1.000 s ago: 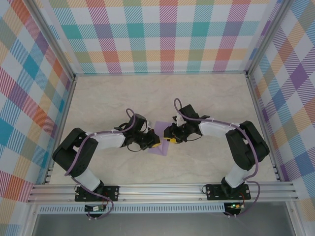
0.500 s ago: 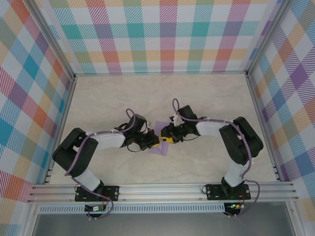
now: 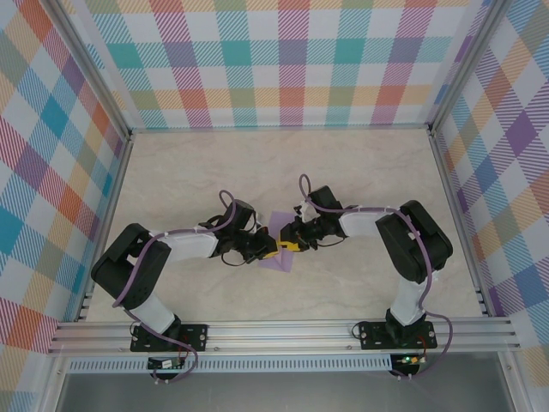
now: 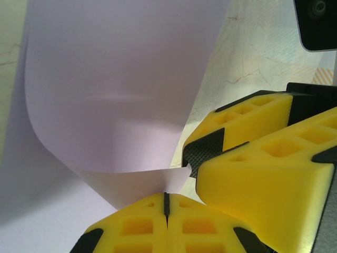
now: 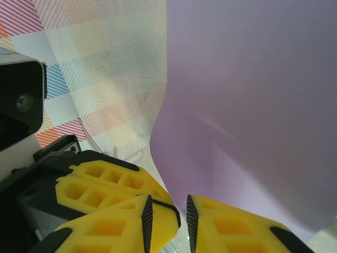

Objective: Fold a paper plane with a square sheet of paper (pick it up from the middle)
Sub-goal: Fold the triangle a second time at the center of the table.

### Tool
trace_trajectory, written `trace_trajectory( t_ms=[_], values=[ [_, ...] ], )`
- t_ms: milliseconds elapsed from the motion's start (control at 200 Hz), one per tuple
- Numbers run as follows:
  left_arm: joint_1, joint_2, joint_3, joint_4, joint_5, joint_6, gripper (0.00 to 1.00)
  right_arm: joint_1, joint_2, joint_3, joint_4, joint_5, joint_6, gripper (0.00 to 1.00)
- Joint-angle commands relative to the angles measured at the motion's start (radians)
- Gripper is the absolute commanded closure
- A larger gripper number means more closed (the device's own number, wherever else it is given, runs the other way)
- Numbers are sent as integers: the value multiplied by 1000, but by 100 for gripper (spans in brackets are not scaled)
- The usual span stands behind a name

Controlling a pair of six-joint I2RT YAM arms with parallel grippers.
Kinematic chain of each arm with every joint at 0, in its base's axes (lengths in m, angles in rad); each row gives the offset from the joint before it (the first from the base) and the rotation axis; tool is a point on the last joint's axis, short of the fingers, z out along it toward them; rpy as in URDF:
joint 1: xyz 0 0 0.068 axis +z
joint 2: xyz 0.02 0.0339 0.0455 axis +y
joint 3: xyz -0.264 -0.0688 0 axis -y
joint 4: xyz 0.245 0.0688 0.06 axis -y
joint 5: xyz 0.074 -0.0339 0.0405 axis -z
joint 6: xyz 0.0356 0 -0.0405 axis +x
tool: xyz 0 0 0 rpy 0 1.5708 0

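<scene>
My left tool point(image 4: 166, 203) pinches the curled square sheet of paper point(image 4: 121, 95). My right tool point(image 5: 168, 204) stands slightly spread at its edge.

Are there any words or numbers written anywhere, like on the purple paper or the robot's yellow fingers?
There are none to read. The purple paper is blank, the yellow fingers have no marks, and the checked walls and the table show only patterns.
</scene>
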Motion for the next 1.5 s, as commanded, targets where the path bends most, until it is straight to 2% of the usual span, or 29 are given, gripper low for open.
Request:
trace_trajectory(
  t_ms=[0, 455, 630, 815, 1010, 1495],
  values=[
    [-9, -37, -10, -18, -9, 18, 100, 1, 13, -17, 41, -53, 19, 76],
    [-10, -46, -7, -27, -12, 20, 100, -8, 0, 4, -27, -12, -25, 94],
    [-10, -64, 9, -33, -10, 18, 100, -27, -23, 38, -141, 50, -142, 96],
    [-10, -66, 34, -16, -3, 13, 88, -42, -26, 91, -265, 121, -291, 98],
    [-10, -32, 64, 7, 10, 8, 78, -60, -6, 115, -288, 138, -333, 99],
    [-19, 50, 122, 12, 43, 16, 77, -74, 21, 143, -319, 183, -365, 100]
  ],
)
